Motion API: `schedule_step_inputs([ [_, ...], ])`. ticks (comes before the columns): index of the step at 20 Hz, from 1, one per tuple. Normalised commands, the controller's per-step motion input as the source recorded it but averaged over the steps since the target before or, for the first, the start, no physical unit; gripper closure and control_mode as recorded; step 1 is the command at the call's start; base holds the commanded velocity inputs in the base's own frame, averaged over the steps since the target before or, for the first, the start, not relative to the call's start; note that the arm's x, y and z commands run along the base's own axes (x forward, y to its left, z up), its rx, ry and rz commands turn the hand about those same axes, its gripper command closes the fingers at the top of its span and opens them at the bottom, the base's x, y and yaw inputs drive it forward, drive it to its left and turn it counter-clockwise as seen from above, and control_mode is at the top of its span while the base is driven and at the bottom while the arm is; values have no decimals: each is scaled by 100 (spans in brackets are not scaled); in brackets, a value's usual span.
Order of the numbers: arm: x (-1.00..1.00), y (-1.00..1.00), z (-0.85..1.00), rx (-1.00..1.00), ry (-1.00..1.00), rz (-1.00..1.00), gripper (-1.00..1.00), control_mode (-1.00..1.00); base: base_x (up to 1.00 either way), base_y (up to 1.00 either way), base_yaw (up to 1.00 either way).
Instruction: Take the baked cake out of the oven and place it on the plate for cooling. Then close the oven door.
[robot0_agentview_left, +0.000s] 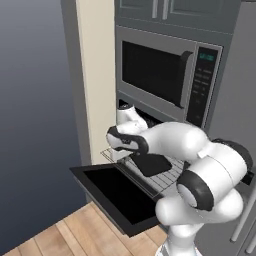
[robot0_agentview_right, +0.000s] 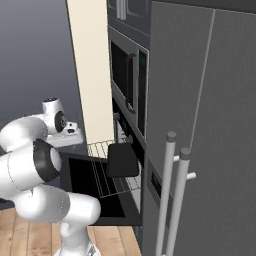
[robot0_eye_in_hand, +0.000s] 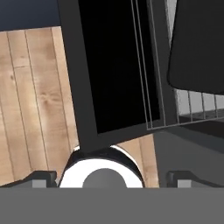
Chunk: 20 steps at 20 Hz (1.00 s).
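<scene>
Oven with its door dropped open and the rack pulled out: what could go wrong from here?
1. The dark tray sits on the pulled-out wire rack; a clumsy approach could push it off.
2. The gripper is open and looks down past the oven door, holding nothing, so it may reach low and hit the door.
3. The arm hangs over the open door, so closing it early could trap the rack.

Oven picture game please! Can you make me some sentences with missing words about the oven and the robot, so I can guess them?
1. The oven door is hanging ____.
2. The wire rack is pulled ____ over the door.
3. The dark tray sits on the ____.
4. The gripper's jaws are ____ and hold nothing.

Missing words: open; out; rack; open
</scene>
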Motion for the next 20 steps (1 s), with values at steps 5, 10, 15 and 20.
schedule_step_inputs([
  [5, 63, 25, -99, -3, 23, 0, -100, -100, 0, 0, 0],
  [10, 23, 12, -95, 0, 14, 0, -100, -100, 0, 0, 0],
  [15, 0, 6, -78, 0, 1, 0, -100, -100, 0, 0, 0],
  [20, 0, 0, -62, 0, -1, 0, -100, -100, 0, 0, 0],
])
